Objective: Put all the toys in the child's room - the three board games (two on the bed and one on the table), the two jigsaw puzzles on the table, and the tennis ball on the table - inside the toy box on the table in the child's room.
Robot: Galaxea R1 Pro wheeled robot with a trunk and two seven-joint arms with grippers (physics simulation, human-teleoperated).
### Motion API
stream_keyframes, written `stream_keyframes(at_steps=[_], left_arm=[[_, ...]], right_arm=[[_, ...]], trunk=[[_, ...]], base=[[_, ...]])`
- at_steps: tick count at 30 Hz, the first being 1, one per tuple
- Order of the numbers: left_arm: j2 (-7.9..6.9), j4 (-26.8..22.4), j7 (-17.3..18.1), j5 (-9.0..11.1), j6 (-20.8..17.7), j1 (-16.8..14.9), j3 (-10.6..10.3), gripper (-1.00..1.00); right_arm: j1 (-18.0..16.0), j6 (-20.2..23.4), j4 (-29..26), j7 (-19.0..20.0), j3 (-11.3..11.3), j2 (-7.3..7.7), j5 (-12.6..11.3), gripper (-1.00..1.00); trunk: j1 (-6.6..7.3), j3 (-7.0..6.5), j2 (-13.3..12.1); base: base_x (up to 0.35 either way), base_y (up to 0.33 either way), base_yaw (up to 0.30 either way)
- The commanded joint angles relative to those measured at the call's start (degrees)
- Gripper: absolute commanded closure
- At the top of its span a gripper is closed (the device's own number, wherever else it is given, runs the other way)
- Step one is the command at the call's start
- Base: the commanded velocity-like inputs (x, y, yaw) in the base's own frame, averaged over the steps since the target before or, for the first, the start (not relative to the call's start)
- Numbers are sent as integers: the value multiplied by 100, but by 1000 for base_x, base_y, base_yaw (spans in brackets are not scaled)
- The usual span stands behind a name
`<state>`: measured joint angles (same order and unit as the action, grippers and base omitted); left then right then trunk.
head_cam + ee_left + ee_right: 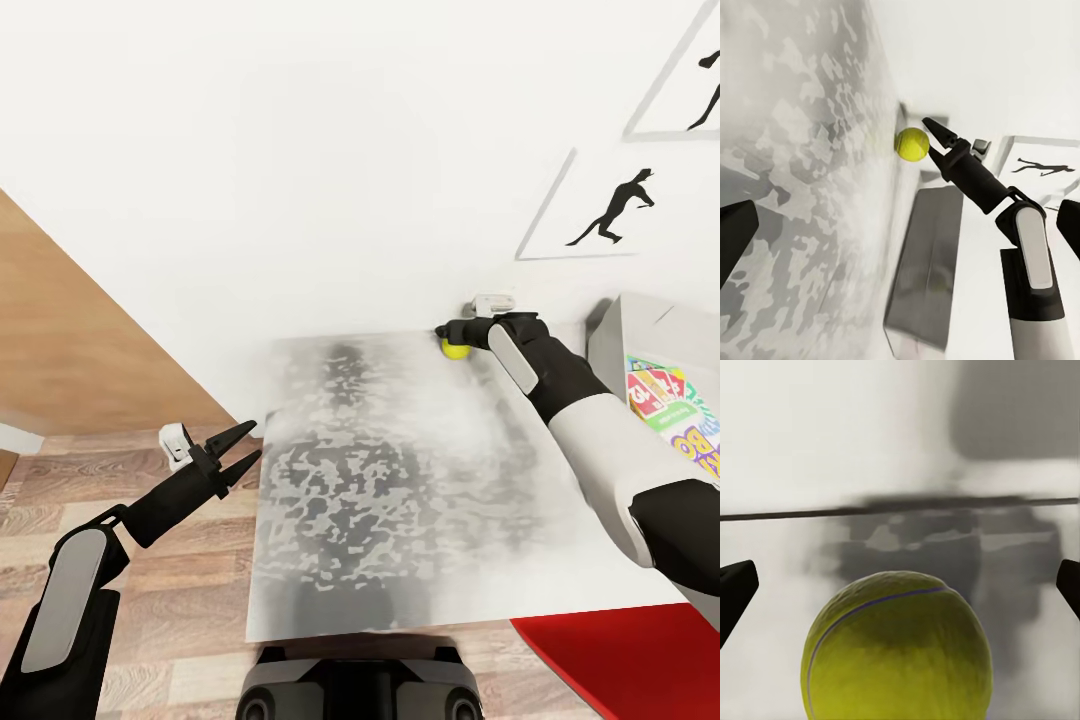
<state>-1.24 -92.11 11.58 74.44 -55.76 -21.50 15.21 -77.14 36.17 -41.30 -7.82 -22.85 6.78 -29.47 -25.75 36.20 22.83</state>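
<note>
Right wrist view: our right gripper, fingers apart, frames the small yellow-green tennis ball at six o'clock; next we close gently. Left gripper hangs open.

tennis ball apparently at table rear

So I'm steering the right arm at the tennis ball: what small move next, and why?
Probably ease the right gripper slightly forward, then close. Its fingers are spread wide and the tennis ball sits centred between them near the wall, not yet clamped.

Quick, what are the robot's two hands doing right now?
Left hand: open, holding nothing.
Right hand: open, fingers on both sides of the tennis ball, not squeezing it yet.
</note>
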Motion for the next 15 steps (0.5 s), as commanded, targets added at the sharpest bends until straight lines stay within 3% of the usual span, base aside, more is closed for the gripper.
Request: stream_keyframes(at_steps=[1, 15], left_arm=[[1, 0, 46, -44, -26, -4, 8, -100], [1, 0, 46, -44, -27, -4, 4, -100]], right_arm=[[-5, 13, 1, -53, -35, 8, -60, -100], [19, 13, 41, -53, -35, 8, -60, -100]], trunk=[[-3, 7, 9], [-3, 7, 9]], base=[[0, 0, 0], [0, 0, 0]])
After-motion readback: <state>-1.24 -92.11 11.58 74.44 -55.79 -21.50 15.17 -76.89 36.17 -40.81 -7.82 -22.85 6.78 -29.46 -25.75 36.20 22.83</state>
